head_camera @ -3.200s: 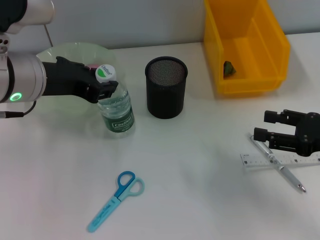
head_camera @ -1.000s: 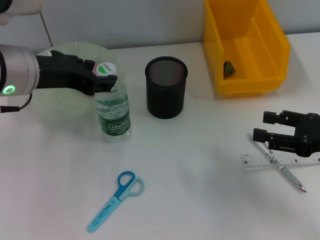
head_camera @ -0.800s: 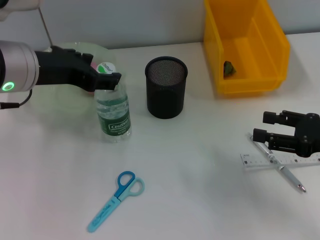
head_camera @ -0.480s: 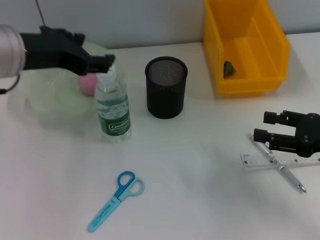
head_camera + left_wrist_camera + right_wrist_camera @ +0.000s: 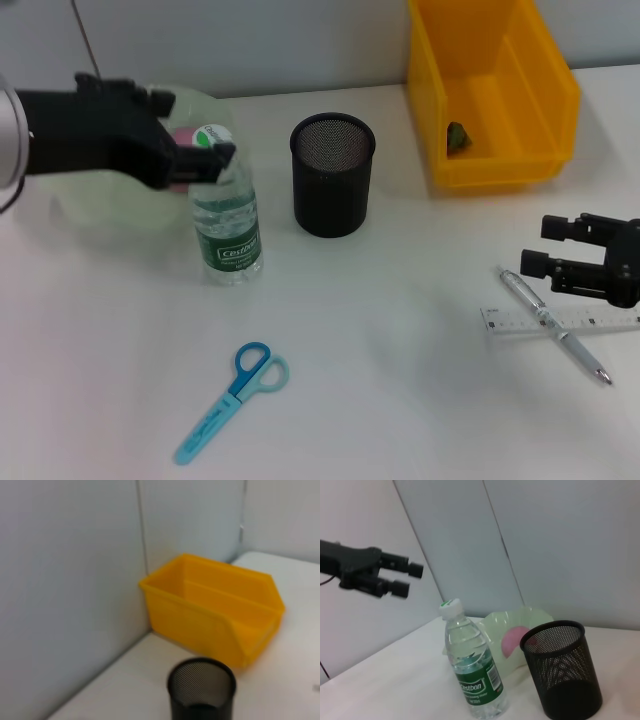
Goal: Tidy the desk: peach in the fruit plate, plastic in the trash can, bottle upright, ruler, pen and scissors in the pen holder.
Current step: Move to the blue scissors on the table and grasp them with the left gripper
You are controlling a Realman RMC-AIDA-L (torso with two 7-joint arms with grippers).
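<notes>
Left end effector (image 5: pixel 205 160) raised above the bottle (image 5: pixel 229 227), fingers parted, empty. Bottle upright on desk (image 5: pixel 400 330), just below it. Right end effector (image 5: pixel 550 250) spread, probably hovering just beside pen (image 5: pixel 553 325) and ruler (image 5: pixel 560 320).
</notes>
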